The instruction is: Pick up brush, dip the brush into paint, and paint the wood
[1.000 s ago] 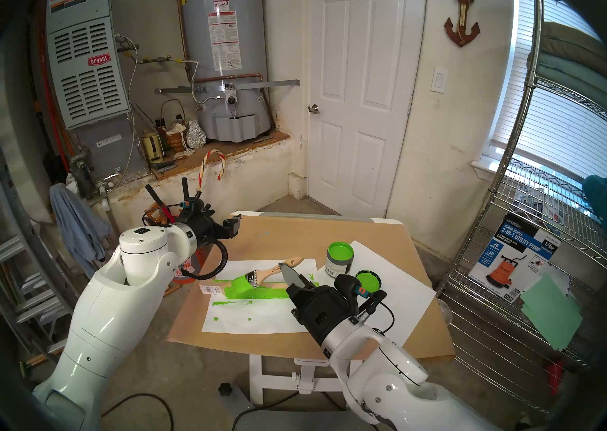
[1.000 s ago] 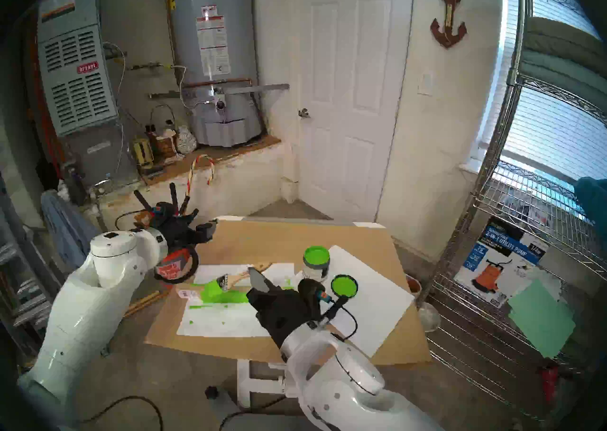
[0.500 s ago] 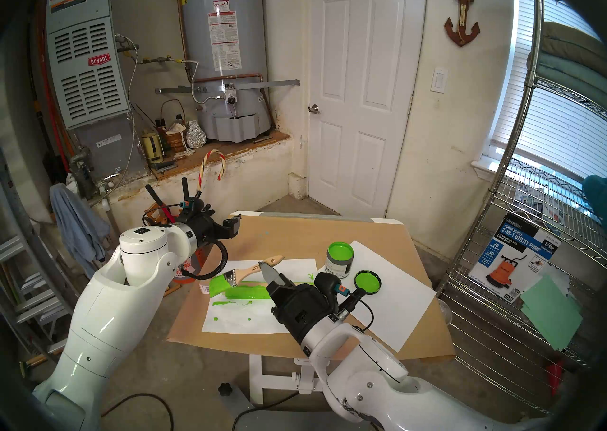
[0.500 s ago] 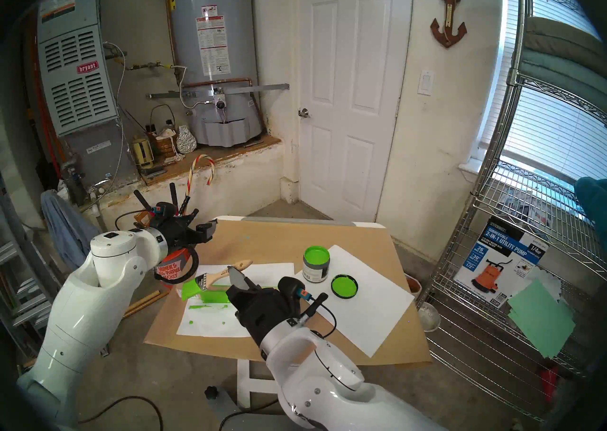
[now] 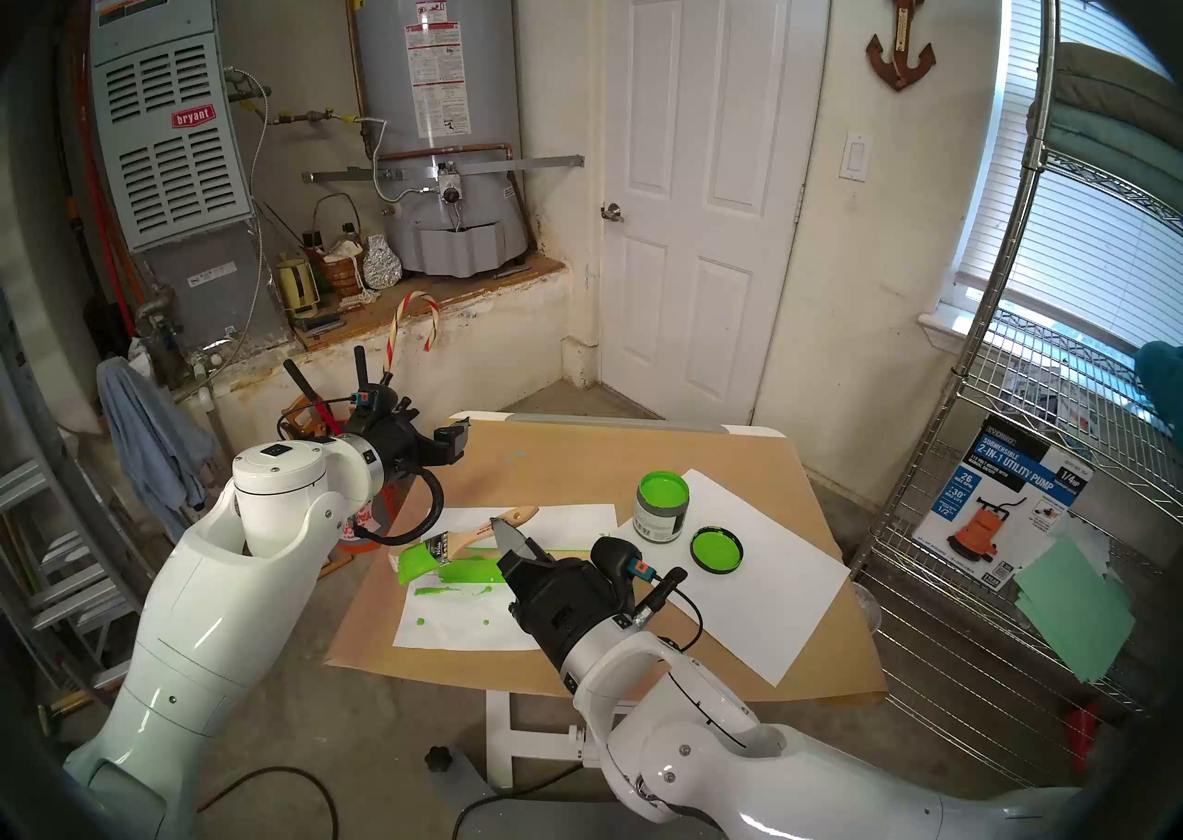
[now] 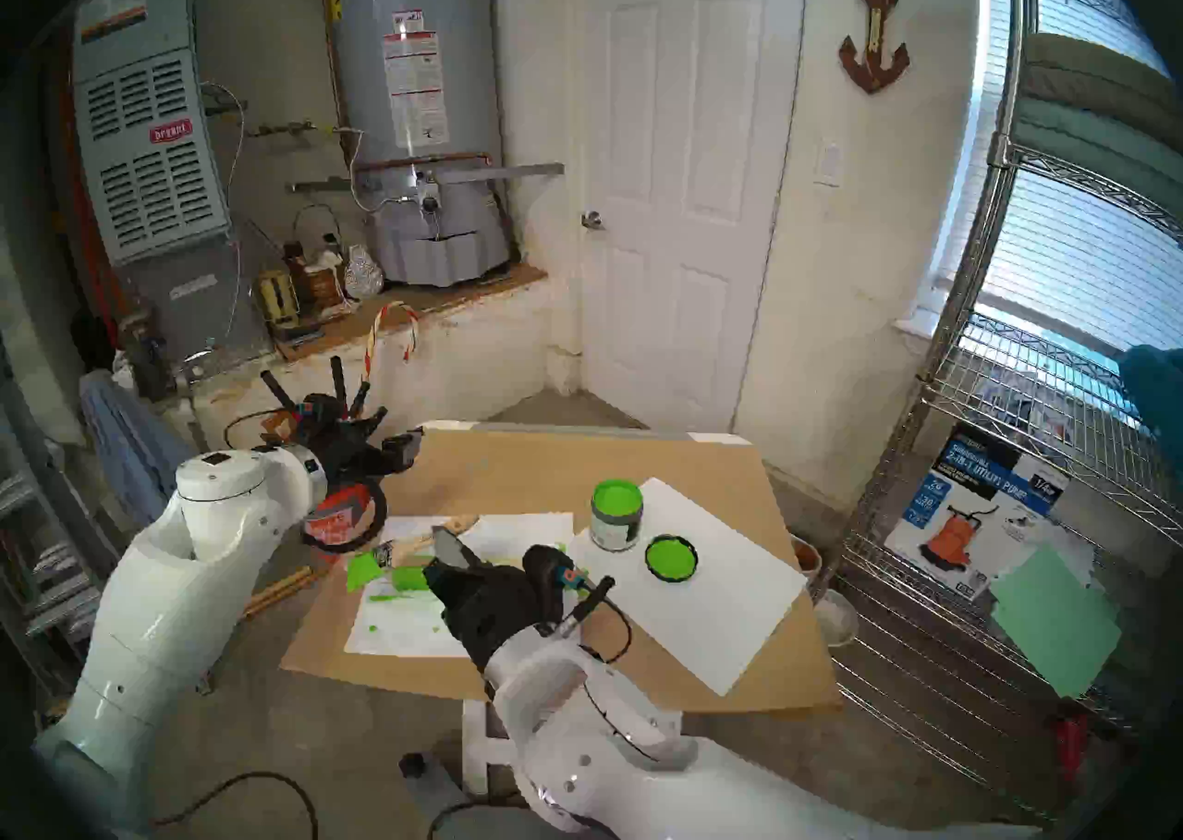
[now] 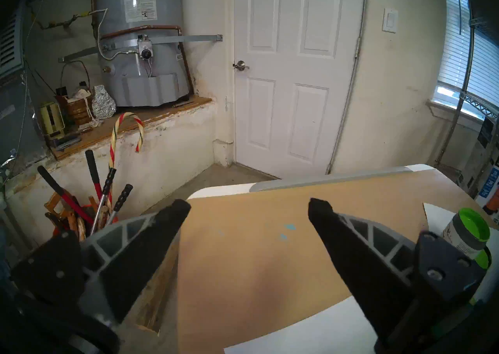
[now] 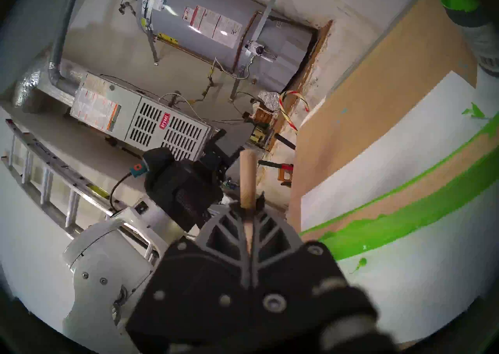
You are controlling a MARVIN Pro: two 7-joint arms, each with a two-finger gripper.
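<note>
The right gripper (image 5: 502,528) is clamped on the brush (image 5: 470,538), its two fingers pressed together around the pale handle partway along, with the handle's end sticking out beyond them in the right wrist view (image 8: 248,175). The brush slants down to the left, and its green bristles (image 5: 417,563) sit at the left end of the wood (image 5: 470,573), over the spot where the strip meets the edge of the white paper (image 5: 448,624). The wood lies flat across that paper, coated bright green along most of its visible length, with a bare pale band along its far edge in the right wrist view (image 8: 421,183). Smears and drops of green mark the paper just in front of it. The paint (image 5: 661,507) stands open to the right on a second white sheet (image 5: 781,570), well apart from the brush, and its lid (image 5: 717,549) lies beside it, green side up. The left gripper (image 7: 248,210) hangs over the far left corner of the table (image 5: 576,454), its fingers wide apart and holding nothing.
</note>
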